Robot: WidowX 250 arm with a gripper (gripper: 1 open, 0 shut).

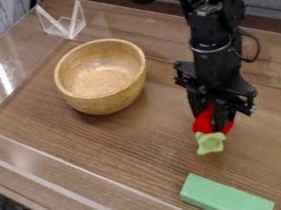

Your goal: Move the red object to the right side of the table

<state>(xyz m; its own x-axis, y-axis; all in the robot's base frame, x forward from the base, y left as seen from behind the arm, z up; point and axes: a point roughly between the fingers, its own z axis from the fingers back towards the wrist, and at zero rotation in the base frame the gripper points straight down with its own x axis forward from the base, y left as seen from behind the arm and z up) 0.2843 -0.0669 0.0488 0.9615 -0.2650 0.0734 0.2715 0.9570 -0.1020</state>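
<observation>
Beyond the green block (227, 196), on its far side, the strawberry toy (211, 122) is pinched in the gripper (213, 113), directly beneath the hand, leafy cap toward the block; lowering it straight down seems next.

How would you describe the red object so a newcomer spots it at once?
Look at the brown wood-grain table and find the big round wooden bowl. Right of it in the picture, the black hand hangs with the small red object at its fingertips. Its light green leafy cap sets it apart from the flat, all-green block nearby.
</observation>
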